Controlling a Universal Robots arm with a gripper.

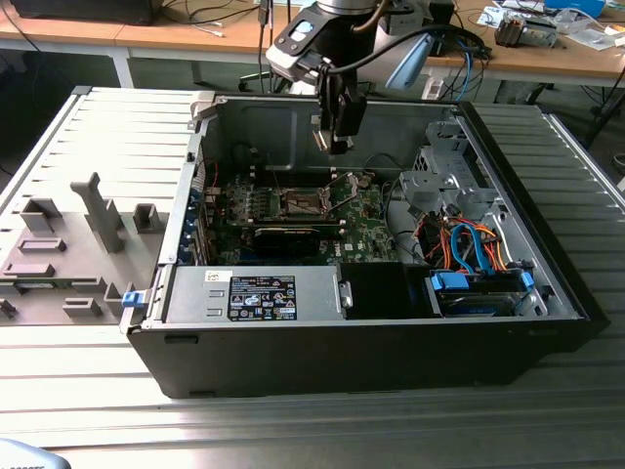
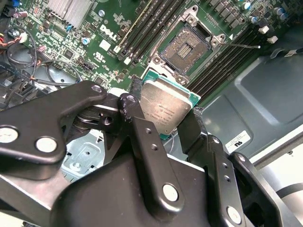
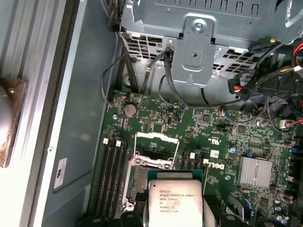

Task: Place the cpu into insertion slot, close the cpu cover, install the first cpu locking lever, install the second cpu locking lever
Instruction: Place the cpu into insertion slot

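Ribbed grey metal table (image 1: 293, 430) is lying nearest in the exterior view, carrying an open computer case (image 1: 342, 352). Inside it, the green motherboard (image 1: 366, 220) is lying flat on the case floor. I am hanging over that board with my gripper (image 1: 337, 147), my fingers (image 2: 142, 137) clamping the cpu (image 2: 166, 108) by two opposite edges, its silver top facing both wrist views. I am holding it above the board, clear of the insertion slot (image 2: 185, 47), which is sitting bare with its dark centre showing. The cpu cover (image 3: 157, 138) is standing swung up off the slot. Beyond the case, a wooden desk (image 1: 195, 34) is running across the back.
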